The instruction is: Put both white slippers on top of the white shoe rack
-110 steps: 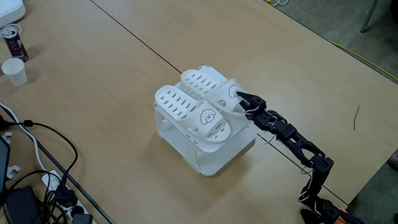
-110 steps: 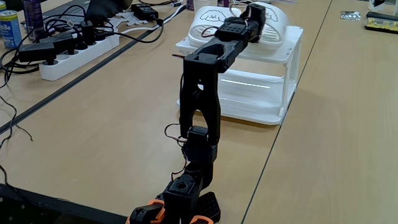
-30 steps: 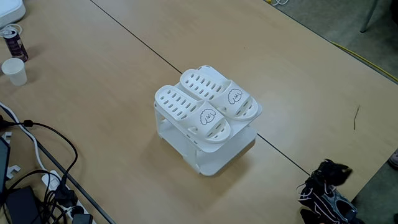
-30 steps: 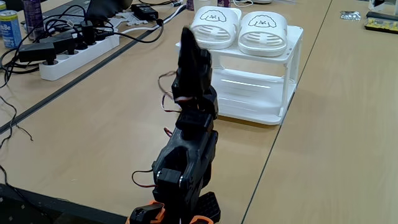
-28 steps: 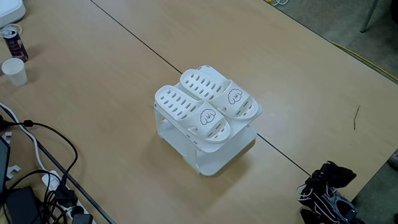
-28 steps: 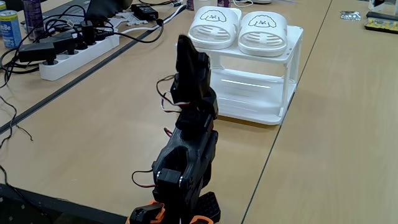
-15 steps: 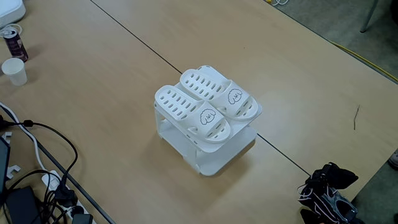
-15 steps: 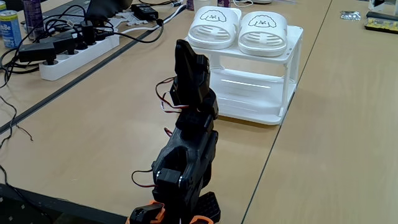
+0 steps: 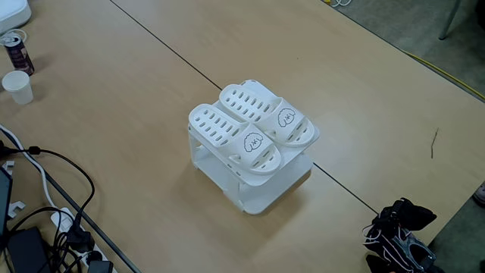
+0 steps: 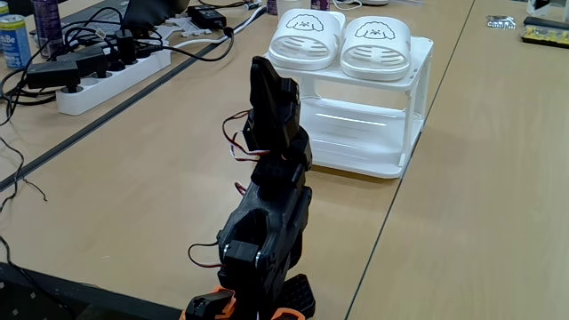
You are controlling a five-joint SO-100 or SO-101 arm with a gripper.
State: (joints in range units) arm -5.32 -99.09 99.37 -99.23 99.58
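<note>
Two white slippers (image 9: 250, 129): lay side by side, touching, on the rack top.
White shoe rack (image 9: 261, 193): stood mid-table.
Arm (image 10: 267, 196): was folded near its base, well apart from the rack.
Gripper (image 10: 267, 76): was shut, with nothing in it.

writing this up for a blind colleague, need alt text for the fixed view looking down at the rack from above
Two white slippers lie side by side on top of a white shoe rack in the middle of a light wooden table. The folded black robot arm sits at the lower right corner, away from the rack. A paper cup, a can and cables line the left edge.
</note>
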